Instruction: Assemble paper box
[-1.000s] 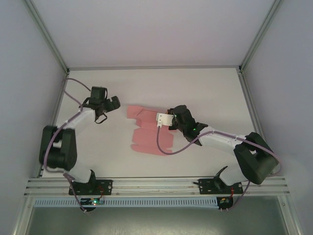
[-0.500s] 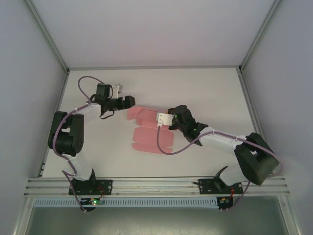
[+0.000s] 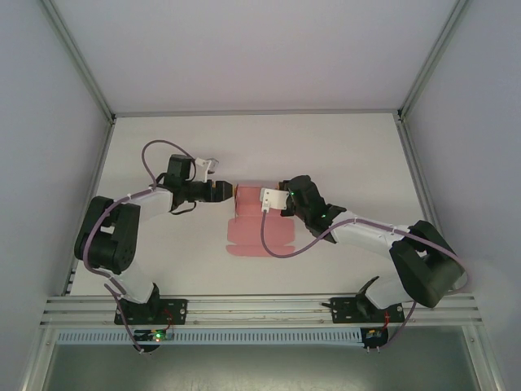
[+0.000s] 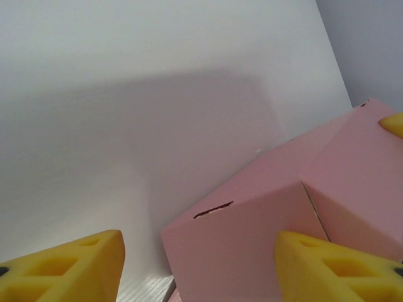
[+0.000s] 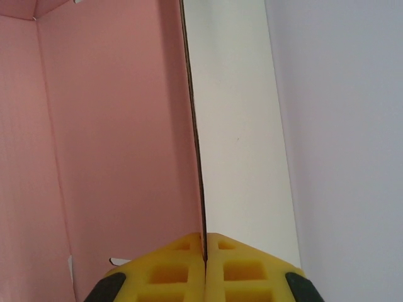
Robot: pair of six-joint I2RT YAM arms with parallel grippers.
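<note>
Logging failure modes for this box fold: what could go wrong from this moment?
The right gripper pinches only the thin edge of a raised wall of the paper box; the card could slip out or crease. The open left gripper faces a folded corner beside a small slit; pushing there might tear it or shove the sheet.

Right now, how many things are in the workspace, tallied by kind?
paper box, pink card: 1
grippers: 2, the left gripper open, the right gripper shut on the box's card edge
Total: 3
</note>
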